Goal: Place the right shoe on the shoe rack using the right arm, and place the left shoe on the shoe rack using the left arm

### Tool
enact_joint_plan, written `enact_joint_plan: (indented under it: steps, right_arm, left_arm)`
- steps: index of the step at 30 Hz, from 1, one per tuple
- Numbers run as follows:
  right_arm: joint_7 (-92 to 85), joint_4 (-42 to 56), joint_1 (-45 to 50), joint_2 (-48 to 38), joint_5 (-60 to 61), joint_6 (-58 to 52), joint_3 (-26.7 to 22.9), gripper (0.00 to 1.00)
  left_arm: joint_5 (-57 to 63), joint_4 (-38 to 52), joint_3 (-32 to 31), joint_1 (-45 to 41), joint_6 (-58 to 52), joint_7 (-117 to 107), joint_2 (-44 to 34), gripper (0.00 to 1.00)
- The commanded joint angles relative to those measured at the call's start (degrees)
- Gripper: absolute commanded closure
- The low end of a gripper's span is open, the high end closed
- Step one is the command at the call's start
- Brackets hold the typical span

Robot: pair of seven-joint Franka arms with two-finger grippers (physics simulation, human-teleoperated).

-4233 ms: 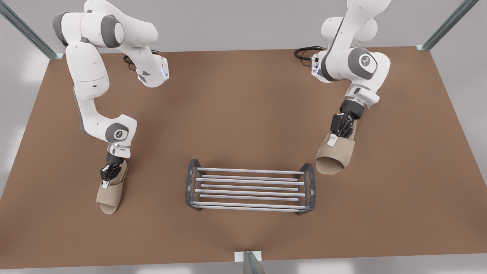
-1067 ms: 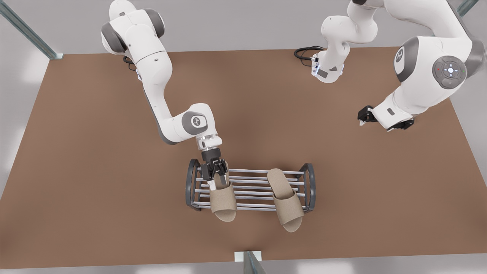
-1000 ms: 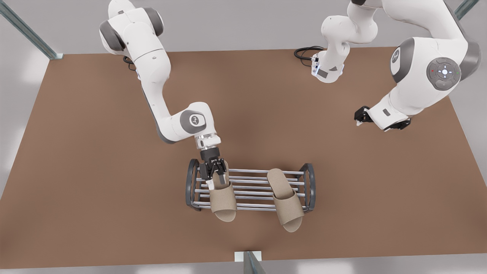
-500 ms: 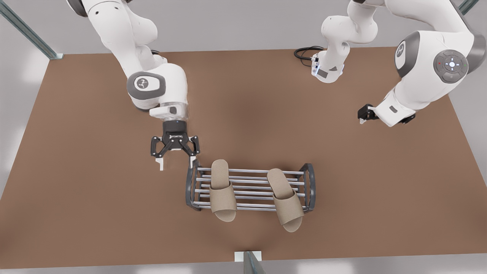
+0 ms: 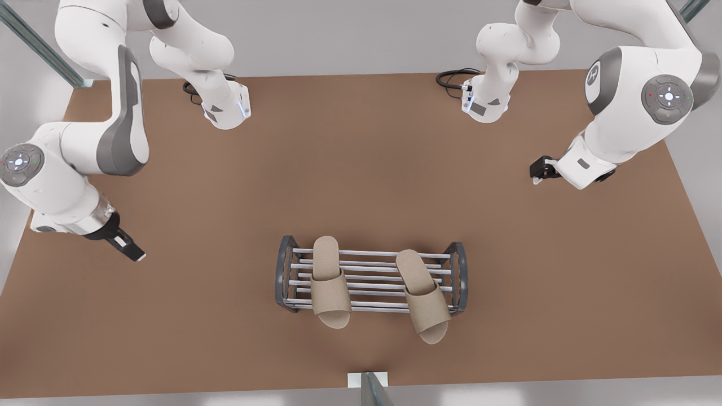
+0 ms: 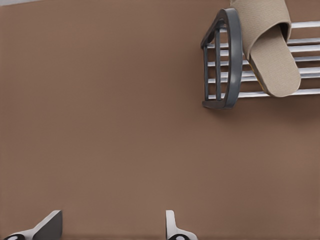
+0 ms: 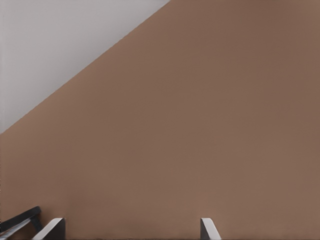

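Brown tabletop (image 5: 361, 169) is carrying the shoe rack (image 5: 370, 280), with both beige slippers lying across its bars: left shoe (image 5: 329, 283), right shoe (image 5: 422, 296). Left gripper (image 6: 112, 225) is hanging spread and empty, well away from the rack; right gripper (image 7: 131, 229) is likewise hanging parted, fingers over bare table.

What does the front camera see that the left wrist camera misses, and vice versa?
Front view, not the wrist: the slipper on the front view's left, the far end of the shoe rack, and the right gripper, open, waiting near the table edge. Left wrist view, not the front: the gap between the fingertips of the left gripper, open, off the rack. Both: the other slipper on the rack's bars, the table.
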Motion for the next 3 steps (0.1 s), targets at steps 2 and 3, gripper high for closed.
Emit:
enact_joint_plan:
  steps: [2,3]
  right_arm:
    - [-40.27,1.14,-0.71,0.96,3.55,-5.68,-0.01,0.00]
    - [-40.80,1.06,-0.71,0.96,3.55,-5.95,-0.01,0.00]
  left_arm:
    - [0.12,0.03,0.01,0.00,-0.04,-2.02,-0.05,0.00]
    - [0.12,0.03,0.01,0.00,-0.04,-2.02,-0.05,0.00]
